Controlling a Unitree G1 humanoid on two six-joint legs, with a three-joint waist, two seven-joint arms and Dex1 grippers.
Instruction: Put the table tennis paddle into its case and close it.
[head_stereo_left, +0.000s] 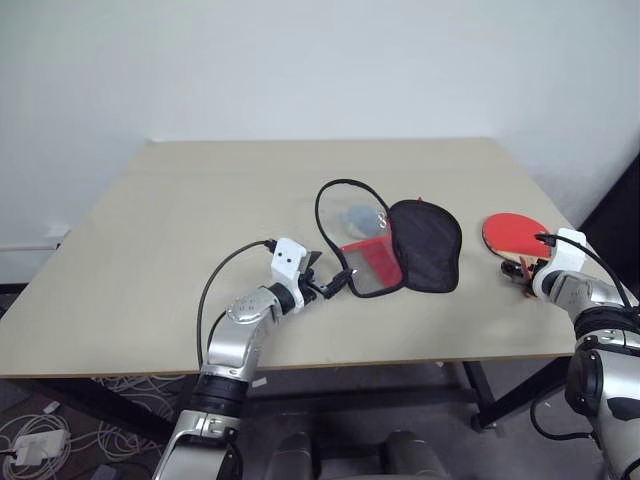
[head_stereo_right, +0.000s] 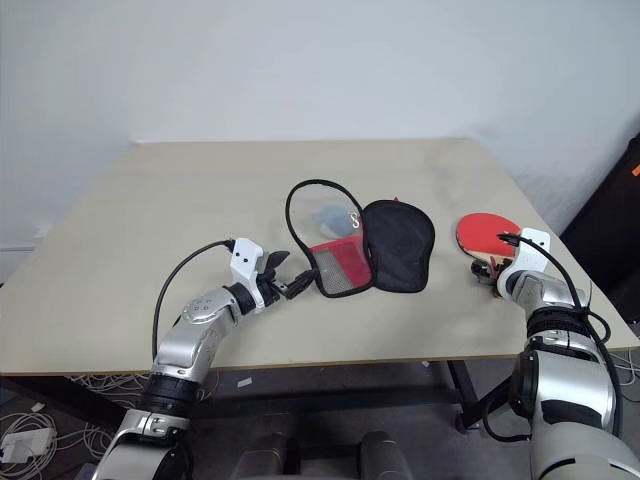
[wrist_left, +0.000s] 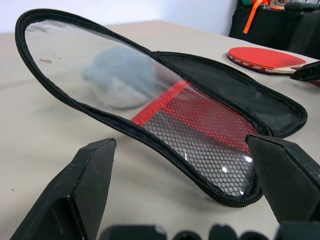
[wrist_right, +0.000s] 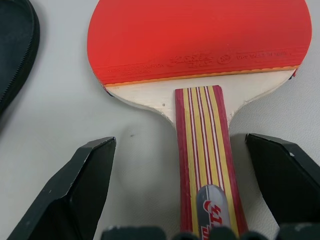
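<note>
Red-faced table tennis paddle, striped handle – both grippers wide open, empty.

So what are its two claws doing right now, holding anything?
Left gripper: open, empty, at the case flap.
Right gripper: open, straddling the table tennis paddle handle, not gripping.

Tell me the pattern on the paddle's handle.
Lengthwise red, yellow and white stripes on the paddle's handle, clearest in the right wrist view.

The pale wooden table carries the opened case near its middle and, close by toward its right edge, the table tennis paddle.
</note>
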